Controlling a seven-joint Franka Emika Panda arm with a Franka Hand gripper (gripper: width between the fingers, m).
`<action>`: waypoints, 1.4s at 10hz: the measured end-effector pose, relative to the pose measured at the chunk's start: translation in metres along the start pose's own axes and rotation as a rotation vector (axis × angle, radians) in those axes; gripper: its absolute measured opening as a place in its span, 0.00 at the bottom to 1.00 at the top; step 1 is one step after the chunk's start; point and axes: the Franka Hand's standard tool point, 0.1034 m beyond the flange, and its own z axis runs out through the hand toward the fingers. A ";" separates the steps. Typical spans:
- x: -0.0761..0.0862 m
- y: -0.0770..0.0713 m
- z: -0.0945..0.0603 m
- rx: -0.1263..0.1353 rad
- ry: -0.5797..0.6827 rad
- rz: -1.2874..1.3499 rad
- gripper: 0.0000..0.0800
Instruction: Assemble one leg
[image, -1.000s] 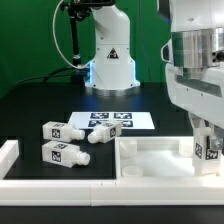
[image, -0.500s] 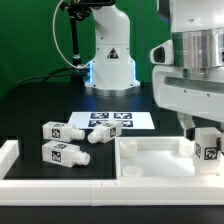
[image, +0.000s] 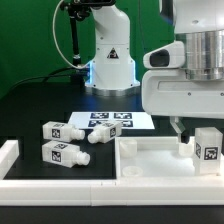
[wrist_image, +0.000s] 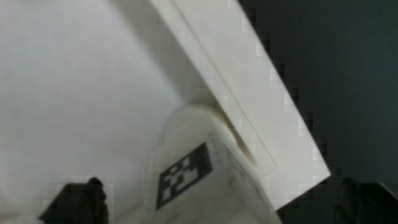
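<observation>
So the leg (image: 208, 146) is standing upright in the near corner of the big white tray-like panel (image: 150, 160), over on the exterior view's right, with one of its black-and-white tags facing the camera. The arm's bulky white wrist housing hangs right above it and blocks a lot of the view. The pincer (image: 180, 133) sits around the leg, one finger on either side of it — only one dark fingertip really shows in the exterior view, next to the block rather than on it.

The wrist view helps a bit: the leg (wrist_image: 210, 170) sits in the middle of the shot with its tag visible, pressed up near the panel's raised wall (wrist_image: 222, 60), and the two dark fingertips (wrist_image: 80, 203) show at either side of it with clear gaps. So the pincer is spread apart, not holding anything.

Elsewhere on the black table (image: 40, 100) — three more tagged white blocks (image: 63, 131) lie on their sides, two of them with pegs pointing toward the exterior view's right, one just behind the other (image: 64, 153). The marker board (image: 110, 121) lies flat behind them, and a white robot base (image: 110, 55) stands further back.
</observation>
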 end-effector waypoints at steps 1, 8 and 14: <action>0.005 0.001 -0.001 -0.043 0.035 -0.315 0.81; 0.010 0.001 -0.002 -0.025 0.064 -0.059 0.36; 0.010 0.007 -0.001 0.009 0.023 0.989 0.36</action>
